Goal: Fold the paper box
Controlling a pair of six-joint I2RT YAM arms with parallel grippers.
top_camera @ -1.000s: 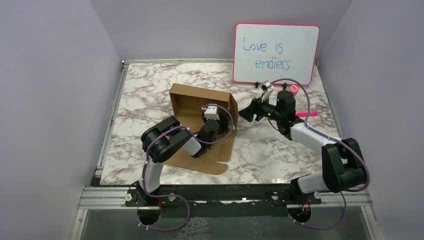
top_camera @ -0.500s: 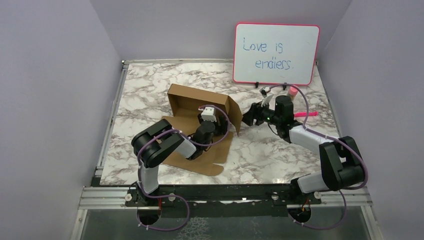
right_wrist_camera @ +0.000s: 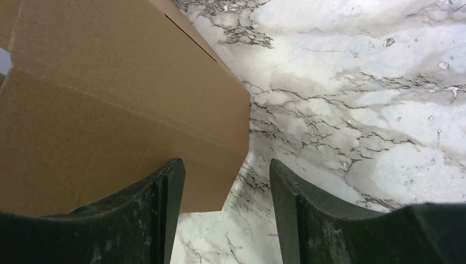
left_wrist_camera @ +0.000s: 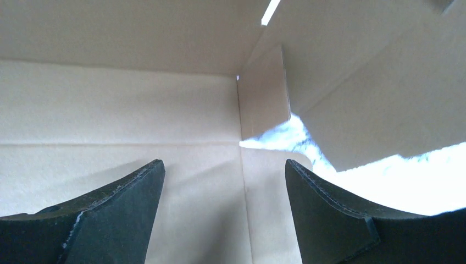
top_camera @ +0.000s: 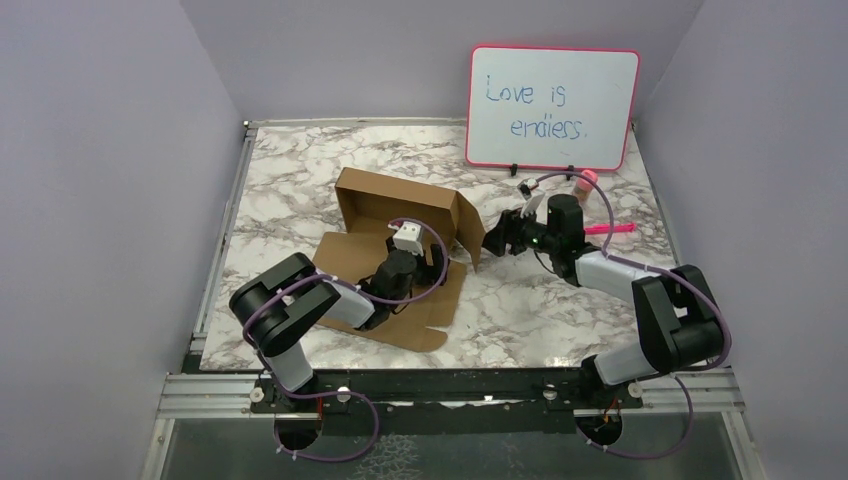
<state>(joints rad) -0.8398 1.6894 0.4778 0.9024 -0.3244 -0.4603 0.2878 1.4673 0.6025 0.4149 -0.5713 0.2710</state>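
The left tool (left_wrist_camera: 222, 165) is seen spread wide inside the paper box (top_camera: 396, 200), and nothing is held between its fingers. The right tool (right_wrist_camera: 225, 165) is likewise released, its fingers parted at the corner of the box's right-hand side flap; whether the flap is touched cannot be told. The box is set open on the worktop (top_camera: 290, 170), left of the frame's centre, with its back wall raised. Compared with a second ago, the elbow of the left arm (top_camera: 290, 310) has been swung toward the lower left and its tool drawn back, while the right tool has been lowered slightly and the flap has swung out toward it. In the top view the left tool's fingers are visible ahead of the wrist.
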